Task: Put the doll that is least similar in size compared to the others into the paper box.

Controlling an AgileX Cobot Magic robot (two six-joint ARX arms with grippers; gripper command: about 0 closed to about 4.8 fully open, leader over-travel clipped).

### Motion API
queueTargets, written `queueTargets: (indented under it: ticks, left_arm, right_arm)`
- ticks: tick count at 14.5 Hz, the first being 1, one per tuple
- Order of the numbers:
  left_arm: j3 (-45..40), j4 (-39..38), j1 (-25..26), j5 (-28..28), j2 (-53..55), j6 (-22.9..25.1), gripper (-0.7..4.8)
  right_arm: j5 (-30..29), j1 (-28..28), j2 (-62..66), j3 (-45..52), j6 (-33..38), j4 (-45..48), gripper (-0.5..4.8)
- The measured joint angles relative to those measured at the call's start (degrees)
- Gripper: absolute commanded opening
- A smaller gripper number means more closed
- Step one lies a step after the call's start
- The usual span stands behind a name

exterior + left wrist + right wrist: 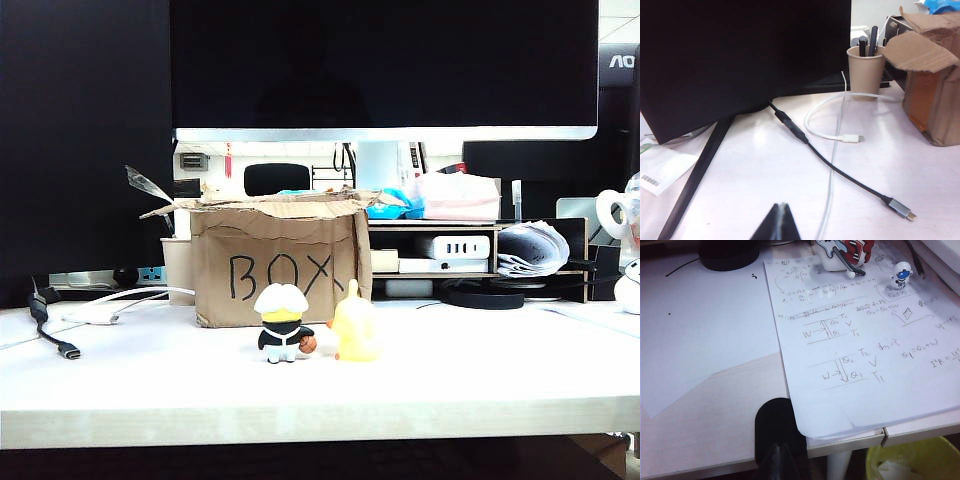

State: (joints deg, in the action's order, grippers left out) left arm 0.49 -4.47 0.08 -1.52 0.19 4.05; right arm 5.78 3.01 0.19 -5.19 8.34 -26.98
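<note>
Counter (480, 370): pale, wood-edged, spans the whole exterior view. A big dark monitor (385, 65) hangs over the far side.

Paper box (275, 262): brown cardboard, ragged torn flaps, "BOX" hand-lettered in black on the near face. Stands at centre, toward the far side of the counter. In the left wrist view one torn flap juts out beside a paper cup (866, 70) holding pens.

The doll: not seen on the open counter; the box's inside is hidden from every camera, so cannot tell where it lies.

White-haired figure in black (282, 323): upright, just near of the box, touching or almost touching the yellow duck-like figure (354, 325) on its right.

Cables: a black cable (840, 172) and a white cable (832, 135) trail over the counter left of the box.

Left gripper (780, 220): raised over the left part of the counter, fingers pressed together, holding nothing.

Right gripper (779, 460): dark, at the counter's near edge beside a handwritten sheet (860, 340); fingers pressed together, nothing between them. A yellow bin (915, 460) sits below.
</note>
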Motion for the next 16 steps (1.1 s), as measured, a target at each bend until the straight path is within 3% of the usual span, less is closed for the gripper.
queueTargets:
  ticks: [11,16]
  left_arm:
    - [0.0,-0.1,0.0,0.0,0.0,0.0,-0.05]
    - [0.0,-0.2,0.0,0.0,0.0,0.0,-0.05]
  right_arm:
    - [0.0,0.0,0.0,0.2,1.0,1.0,0.0]
    - [0.2,0.0,0.0,0.5,0.2,22.5,0.0]
